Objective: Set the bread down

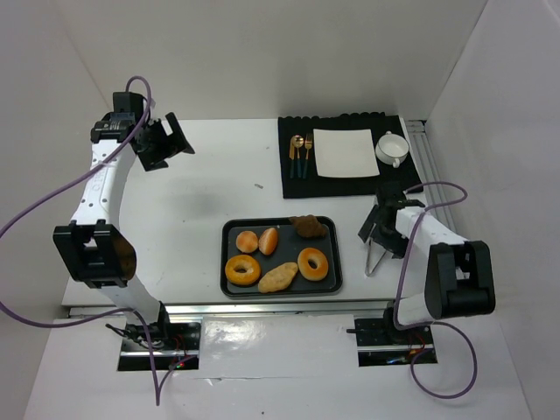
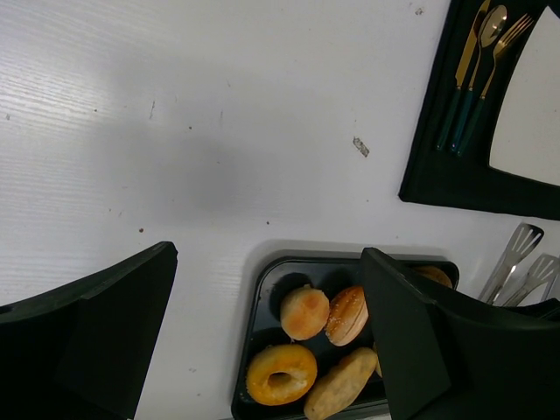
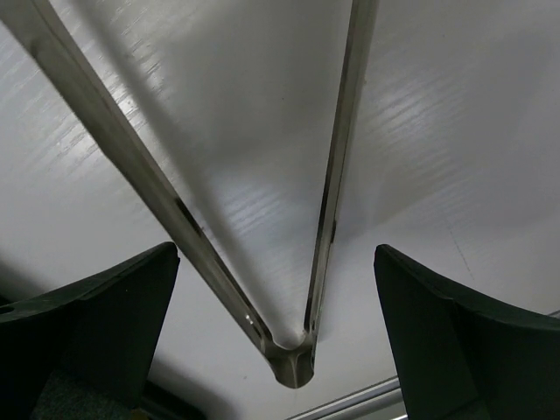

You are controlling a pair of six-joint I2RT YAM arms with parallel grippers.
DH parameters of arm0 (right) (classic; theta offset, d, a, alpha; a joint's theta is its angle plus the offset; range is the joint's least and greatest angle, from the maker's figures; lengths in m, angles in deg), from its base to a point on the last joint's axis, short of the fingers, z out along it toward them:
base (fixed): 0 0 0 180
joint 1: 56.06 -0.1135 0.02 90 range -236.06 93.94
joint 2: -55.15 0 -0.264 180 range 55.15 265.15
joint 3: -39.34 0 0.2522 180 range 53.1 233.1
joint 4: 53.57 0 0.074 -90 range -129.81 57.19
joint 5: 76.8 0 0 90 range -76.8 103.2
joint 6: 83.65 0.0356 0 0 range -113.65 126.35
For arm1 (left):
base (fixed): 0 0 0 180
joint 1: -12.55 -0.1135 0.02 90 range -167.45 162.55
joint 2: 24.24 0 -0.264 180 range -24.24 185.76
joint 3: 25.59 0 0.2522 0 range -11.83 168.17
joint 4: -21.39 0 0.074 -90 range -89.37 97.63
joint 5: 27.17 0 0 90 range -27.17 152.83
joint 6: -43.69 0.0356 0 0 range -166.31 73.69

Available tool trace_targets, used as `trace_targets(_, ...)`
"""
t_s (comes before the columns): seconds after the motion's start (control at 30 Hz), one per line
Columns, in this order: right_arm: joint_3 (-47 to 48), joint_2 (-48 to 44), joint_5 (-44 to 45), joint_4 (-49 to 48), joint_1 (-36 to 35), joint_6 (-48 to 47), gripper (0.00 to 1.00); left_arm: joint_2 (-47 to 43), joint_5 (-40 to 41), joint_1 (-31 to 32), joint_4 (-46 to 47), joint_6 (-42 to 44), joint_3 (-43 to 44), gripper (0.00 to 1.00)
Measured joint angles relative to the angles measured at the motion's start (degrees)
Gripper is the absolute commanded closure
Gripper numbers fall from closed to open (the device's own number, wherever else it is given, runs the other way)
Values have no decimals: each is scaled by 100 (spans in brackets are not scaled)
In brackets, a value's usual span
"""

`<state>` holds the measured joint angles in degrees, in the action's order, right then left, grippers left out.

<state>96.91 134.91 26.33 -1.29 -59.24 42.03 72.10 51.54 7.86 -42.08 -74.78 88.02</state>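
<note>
Two small golden buns, the bread, lie side by side in the back left of a black tray. The left wrist view shows the buns touching each other. My left gripper hangs open high over the table's far left, well away from the tray, with nothing between its fingers. My right gripper is low, right of the tray, open over metal tongs. In the right wrist view the tongs lie on the table between the spread fingers, which do not touch them.
The tray also holds two ring bagels, an oblong pastry and a dark brown pastry. At the back a black mat carries a white plate, cutlery and a white cup.
</note>
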Motion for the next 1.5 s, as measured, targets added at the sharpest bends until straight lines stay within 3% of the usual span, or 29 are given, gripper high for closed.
trace_targets(0.23, 7, 415, 17, -686, 37, -262, 28, 109, -2, 0, -2, 0, 0, 1)
trace_targets(0.27, 7, 448, 20, -778, 52, -286, 37, 109, 0, 0, -4, 0, 0, 1)
trace_targets(0.33, 11, 501, 35, -927, 74, -345, 45, 109, -2, 0, -15, 0, 17, 1)
trace_targets(0.4, 13, 522, 55, -1036, 87, -396, 63, 109, -2, 0, -13, 0, 33, 1)
trace_targets(0.5, 63, 509, -26, -1047, 122, -411, 74, 109, -17, 0, -15, 0, 35, 1)
trace_targets(0.7, 433, -245, -160, -492, 24, -415, 76, 109, -57, 0, -24, 0, 55, 1)
trace_targets(0.9, 1753, -992, -960, 431, -629, -826, 74, 109, -59, 0, -35, 2, 66, 1)
trace_targets(1.2, 3377, -249, -2465, 1493, -2986, -1443, 65, 109, 13, 0, -59, 2, 103, 1)
trace_targets(1.5, 3602, -151, -2712, 1974, -3519, -1224, 53, 94, 195, 0, -114, 136, 68, 1)
